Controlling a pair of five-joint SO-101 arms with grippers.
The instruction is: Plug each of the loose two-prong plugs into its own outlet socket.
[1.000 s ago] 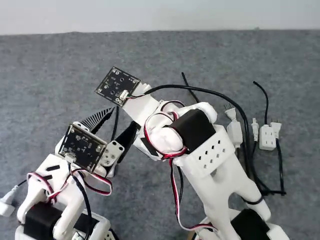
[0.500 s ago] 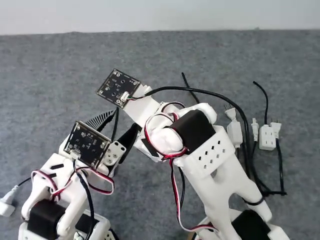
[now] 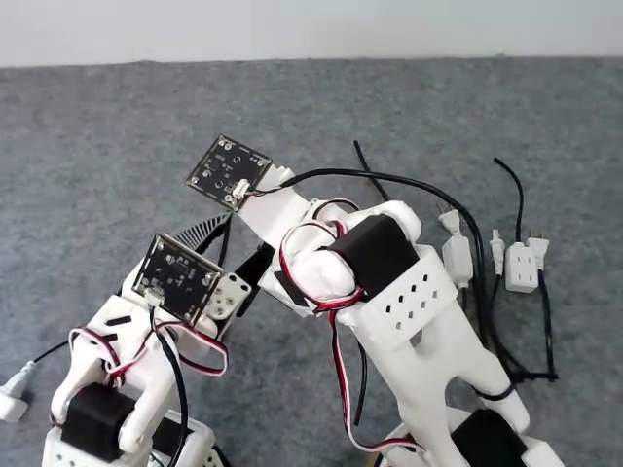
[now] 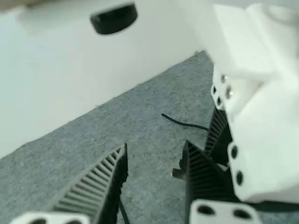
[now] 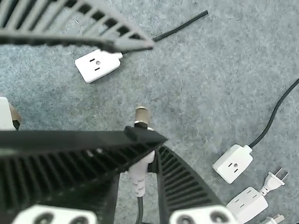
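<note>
My right gripper [image 5: 148, 148] is shut on a white plug [image 5: 138, 179], whose brass prong [image 5: 141, 115] pokes out past the fingertips, above the grey carpet. A white socket [image 5: 97, 65] on a black cord lies on the carpet just beyond it. My left gripper [image 4: 155, 150] is open with nothing between its fingers, close beside the right arm's white body [image 4: 261, 102]; one of its ribbed fingers [image 5: 70, 28] crosses the right wrist view. More white sockets [image 3: 521, 268] and plugs [image 3: 450, 222] lie at the right of the high view.
The two arms crowd together at the table's middle front [image 3: 321, 263]. Black cords [image 3: 506, 321] loop along the right side. Another white plug [image 3: 12, 399] lies at the front left edge. A pale wall [image 3: 311, 29] borders the far side.
The left arm has shifted down and to the right, closer to the right arm. The right arm's wrist held still.
</note>
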